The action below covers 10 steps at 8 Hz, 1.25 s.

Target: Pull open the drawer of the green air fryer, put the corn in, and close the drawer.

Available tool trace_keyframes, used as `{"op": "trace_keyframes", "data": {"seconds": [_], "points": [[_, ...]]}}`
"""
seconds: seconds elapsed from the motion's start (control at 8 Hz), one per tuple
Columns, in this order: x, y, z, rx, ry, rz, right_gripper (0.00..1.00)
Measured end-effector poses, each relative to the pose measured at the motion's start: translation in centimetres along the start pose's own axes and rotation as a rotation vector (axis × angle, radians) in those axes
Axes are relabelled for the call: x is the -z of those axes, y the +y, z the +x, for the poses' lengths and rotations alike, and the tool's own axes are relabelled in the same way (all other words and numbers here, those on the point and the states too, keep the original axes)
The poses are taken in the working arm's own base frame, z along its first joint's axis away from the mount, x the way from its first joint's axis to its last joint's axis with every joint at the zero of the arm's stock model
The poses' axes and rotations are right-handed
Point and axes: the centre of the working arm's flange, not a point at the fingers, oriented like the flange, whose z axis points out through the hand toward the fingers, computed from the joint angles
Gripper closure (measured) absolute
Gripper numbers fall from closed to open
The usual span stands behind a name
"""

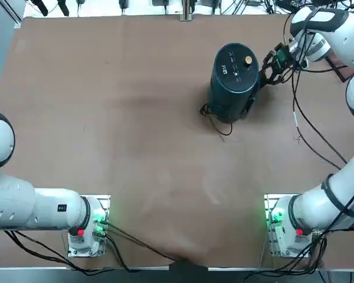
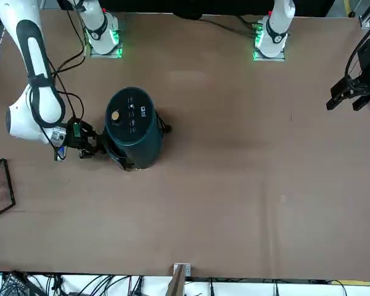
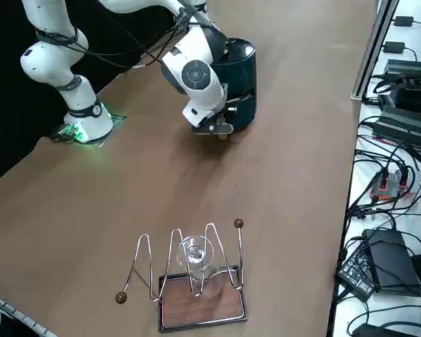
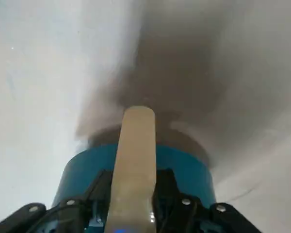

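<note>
A brown counter (image 1: 135,130) carries a wire rack (image 3: 189,270) on a small wooden base near its right edge, with a clear glass (image 3: 194,254) upside down on it. Cables and black electronic boxes (image 3: 407,77) lie beyond the counter's far edge.

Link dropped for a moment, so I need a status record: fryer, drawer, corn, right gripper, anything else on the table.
fryer: dark green cylinder, upright toward the far right part of the table, cord trailing at its base
drawer: looks closed, not seen pulled out
corn: not visible in any view
right gripper: shut, low against the fryer's right side at drawer level; it grips the handle
other: wire rack holding a glass, near the table's right edge
</note>
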Motion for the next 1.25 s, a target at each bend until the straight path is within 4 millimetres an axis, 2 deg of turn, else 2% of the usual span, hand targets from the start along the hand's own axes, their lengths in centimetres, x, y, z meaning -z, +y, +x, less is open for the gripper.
{"op": "trace_keyframes", "data": {"seconds": [0.75,1.25], "points": [[-0.06,0.24,-0.02,-0.016,-0.004,-0.005,0.54],[0.03,0.92,0.75,-0.026,0.004,-0.022,0.54]]}}
